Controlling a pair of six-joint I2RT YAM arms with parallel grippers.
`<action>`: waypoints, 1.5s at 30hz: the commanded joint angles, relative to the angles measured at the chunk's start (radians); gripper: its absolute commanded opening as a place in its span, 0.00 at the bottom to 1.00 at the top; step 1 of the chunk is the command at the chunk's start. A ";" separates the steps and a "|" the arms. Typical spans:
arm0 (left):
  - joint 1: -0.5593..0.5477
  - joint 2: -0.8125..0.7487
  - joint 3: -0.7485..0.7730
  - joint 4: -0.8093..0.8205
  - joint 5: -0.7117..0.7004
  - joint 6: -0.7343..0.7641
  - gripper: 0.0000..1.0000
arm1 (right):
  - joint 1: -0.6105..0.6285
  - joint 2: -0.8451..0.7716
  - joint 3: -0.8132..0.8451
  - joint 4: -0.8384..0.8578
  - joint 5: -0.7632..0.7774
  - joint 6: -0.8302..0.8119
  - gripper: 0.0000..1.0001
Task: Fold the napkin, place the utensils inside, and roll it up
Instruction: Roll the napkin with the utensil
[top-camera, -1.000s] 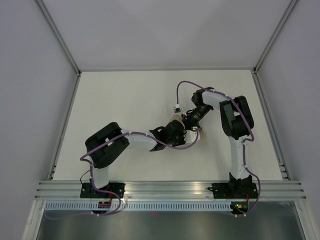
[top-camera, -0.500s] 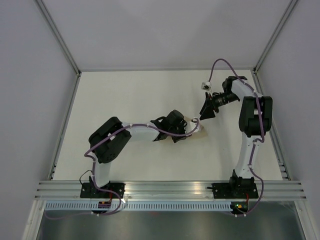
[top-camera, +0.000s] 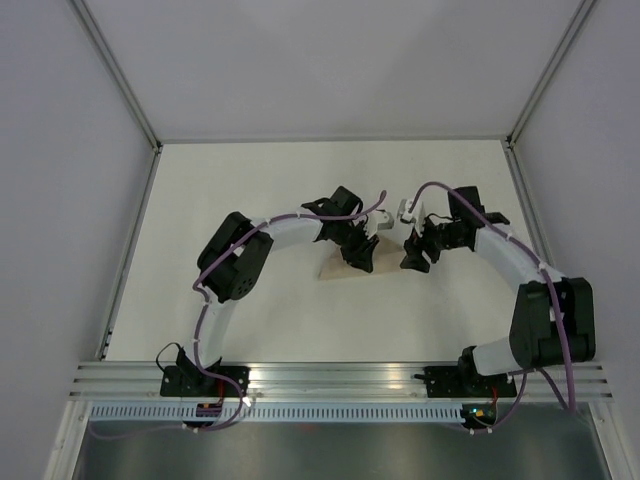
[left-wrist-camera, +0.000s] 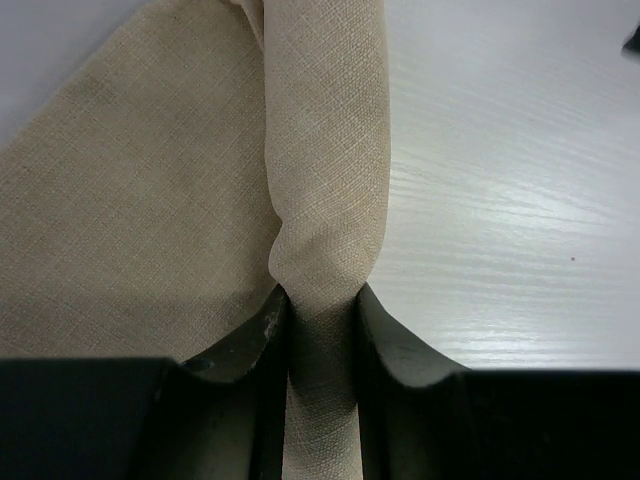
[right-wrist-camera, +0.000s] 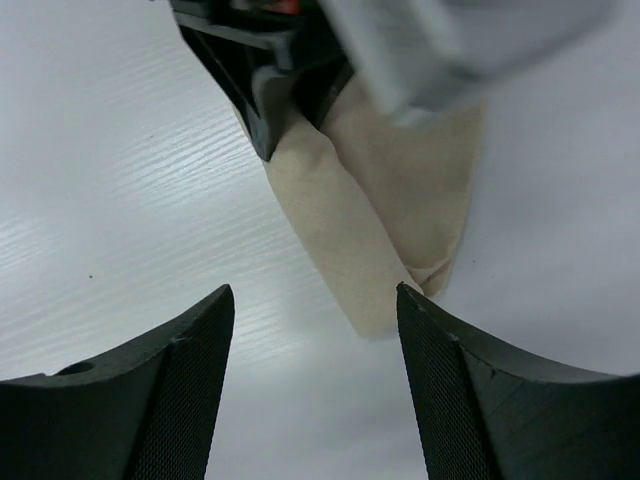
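L jaws: pressed together on the napkin (left-wrist-camera: 330, 150), pinching its rolled part. The roll runs on away from the jaws. In the L wrist view a flat layer lies to its left.

R jaws: spread, nothing between them, over the desk (top-camera: 250, 190) and just short of the roll's free end.

Napkin pos.: mid-desk. In the top view it shows as a tan wedge under and left of the L jaws.

Changes vs. 0.5 s ago:
- R arm (top-camera: 550, 320): elbow has swung to the near right. R jaws have come from farther back to just right of the L jaws, facing them.
- L arm (top-camera: 285, 235): arched farther back. L jaws now point toward the near edge.
- Visible cloth has shifted left and shows more area.
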 joint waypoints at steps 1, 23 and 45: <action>0.024 0.108 0.025 -0.260 0.102 -0.045 0.09 | 0.134 -0.167 -0.165 0.456 0.238 0.151 0.72; 0.056 0.237 0.175 -0.444 0.247 -0.077 0.14 | 0.664 -0.163 -0.555 0.916 0.780 0.078 0.67; 0.131 -0.051 0.088 -0.176 0.067 -0.229 0.45 | 0.637 -0.077 -0.438 0.640 0.631 0.060 0.20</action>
